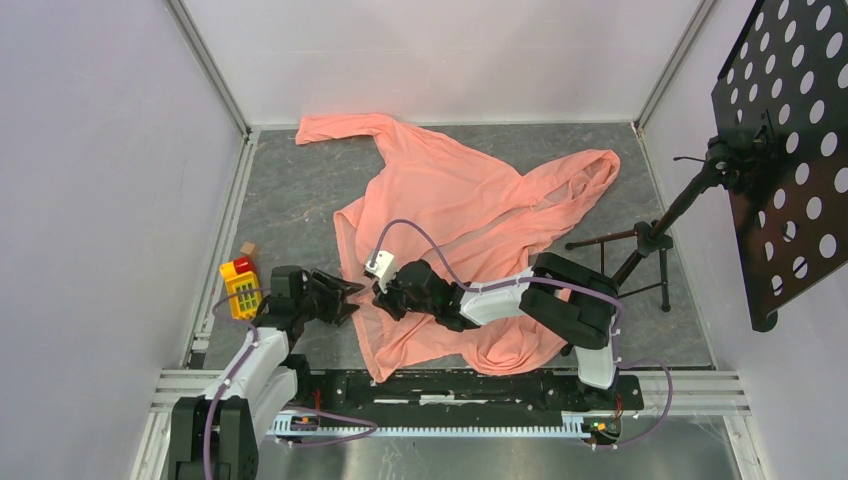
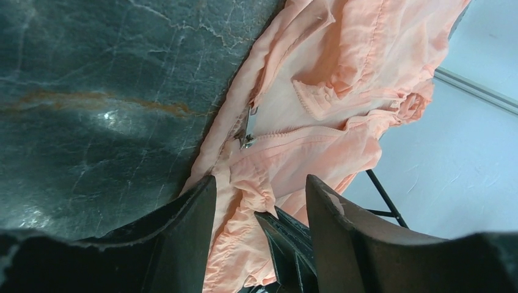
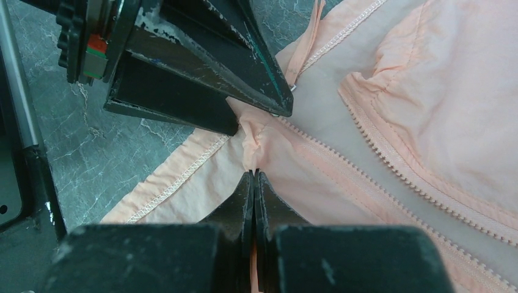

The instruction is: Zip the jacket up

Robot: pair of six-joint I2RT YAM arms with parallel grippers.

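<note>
The salmon-pink jacket (image 1: 470, 215) lies spread on the grey table, with its front open and one sleeve reaching to the far left. My right gripper (image 3: 253, 174) is shut on a pinched fold of the jacket's bottom corner, close to the zipper teeth (image 3: 391, 160). From the left, my left gripper (image 2: 259, 183) stands open around that same fold and the right gripper's fingertips (image 2: 293, 241). Just beyond it, the metal zipper slider (image 2: 247, 131) rests on the fabric. In the top view the left gripper (image 1: 345, 297) and the right gripper (image 1: 385, 298) meet at the jacket's near-left hem.
A yellow toy with a red top (image 1: 240, 285) and a small wooden block (image 1: 248, 250) sit at the left edge. A black tripod stand (image 1: 650, 240) and a perforated black panel (image 1: 790, 150) occupy the right side. White walls enclose the table.
</note>
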